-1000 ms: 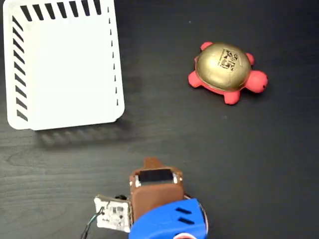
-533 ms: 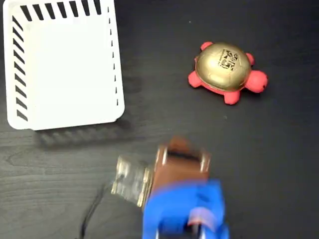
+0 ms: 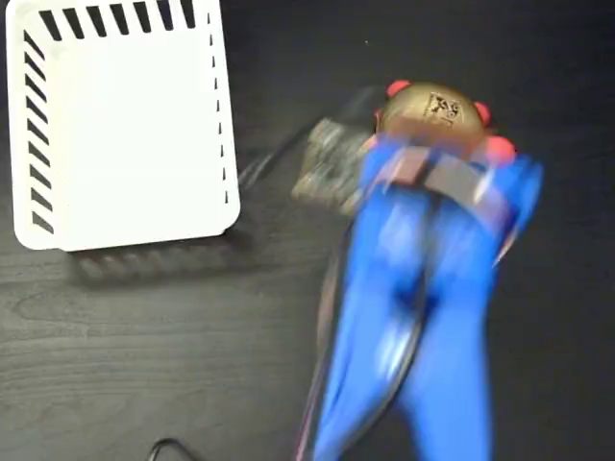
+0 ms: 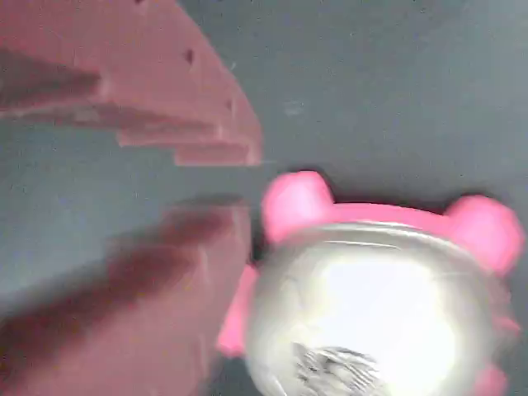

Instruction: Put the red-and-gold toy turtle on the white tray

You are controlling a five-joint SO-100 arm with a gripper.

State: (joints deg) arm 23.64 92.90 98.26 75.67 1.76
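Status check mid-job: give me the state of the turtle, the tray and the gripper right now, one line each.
Toy turtle: upright on the dark table, outside the tray, partly covered by the arm, not lifted.
White tray: nothing in it, flat on the table, left of the turtle in the fixed view.
Gripper: jaws apart with nothing between them, right next to the turtle's shell; image motion-blurred.

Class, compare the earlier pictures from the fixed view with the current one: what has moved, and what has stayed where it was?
The blue arm swept from the bottom edge up and to the right, and now covers part of the red-and-gold toy turtle. In the wrist view its end effector is open beside the turtle, with nothing gripped. The turtle and the white tray have not moved.
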